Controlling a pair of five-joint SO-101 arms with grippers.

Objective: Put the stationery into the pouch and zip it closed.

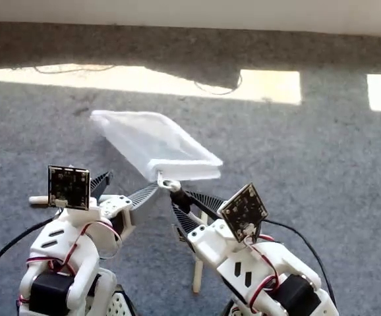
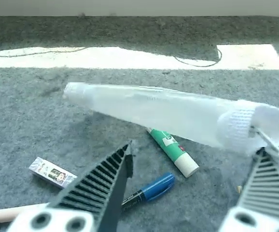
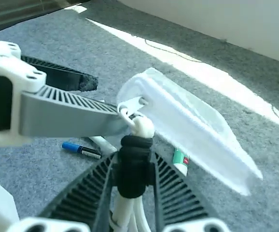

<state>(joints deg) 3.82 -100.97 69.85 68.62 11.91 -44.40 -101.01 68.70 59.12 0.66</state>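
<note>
Above the grey carpet (image 1: 322,197), the translucent white pouch (image 1: 157,141) hangs lifted, tilted, with its zipper corner toward the two arms. The right gripper (image 3: 132,166) is clamped narrowly on the black-wrapped zipper pull (image 3: 133,159) at that corner. The left gripper (image 2: 195,151) is spread wide, with one grey finger reaching up to the same corner. On the carpet under the pouch lie a green-and-white glue stick (image 2: 171,147), a blue marker (image 2: 151,188), a small boxed eraser (image 2: 52,171) and a pale stick (image 2: 4,215).
</note>
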